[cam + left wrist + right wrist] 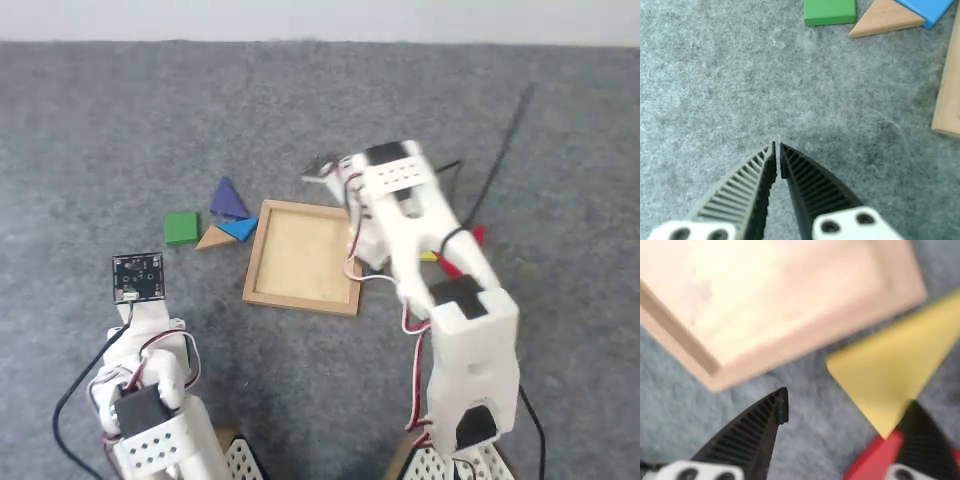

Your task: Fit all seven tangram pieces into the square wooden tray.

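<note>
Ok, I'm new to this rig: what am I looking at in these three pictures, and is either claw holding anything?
Two white robot arms, the left arm and the right arm, stand side by side on grey carpet. The high view looks down over both; the other two pictures come from a camera on each wrist. The wooden tray lies in the middle. On one side of it lie a green square, a purple triangle, a tan triangle and a blue piece. On the other side lie a yellow triangle and a red piece. The left gripper is shut on nothing. The right gripper is open beside the yellow triangle.
</note>
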Action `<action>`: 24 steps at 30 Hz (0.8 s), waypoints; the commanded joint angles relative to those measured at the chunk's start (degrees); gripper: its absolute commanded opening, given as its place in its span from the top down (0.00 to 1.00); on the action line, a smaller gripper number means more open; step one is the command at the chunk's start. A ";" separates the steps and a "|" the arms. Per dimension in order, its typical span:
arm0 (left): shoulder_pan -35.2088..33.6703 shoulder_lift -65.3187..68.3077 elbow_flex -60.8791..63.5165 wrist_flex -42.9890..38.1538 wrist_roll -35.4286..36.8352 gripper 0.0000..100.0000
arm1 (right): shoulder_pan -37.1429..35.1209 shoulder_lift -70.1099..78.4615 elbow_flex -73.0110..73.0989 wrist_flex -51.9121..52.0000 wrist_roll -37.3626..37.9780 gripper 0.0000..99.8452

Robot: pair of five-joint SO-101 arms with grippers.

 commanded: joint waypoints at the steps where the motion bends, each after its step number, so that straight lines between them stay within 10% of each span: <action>1: -0.44 -1.05 -0.66 0.18 -0.09 0.99 | -1.01 0.57 -2.81 -4.88 -4.22 0.60; 24: -0.44 -1.05 -0.66 0.18 -0.09 0.99 | 2.07 5.49 -2.81 -11.82 -9.49 0.78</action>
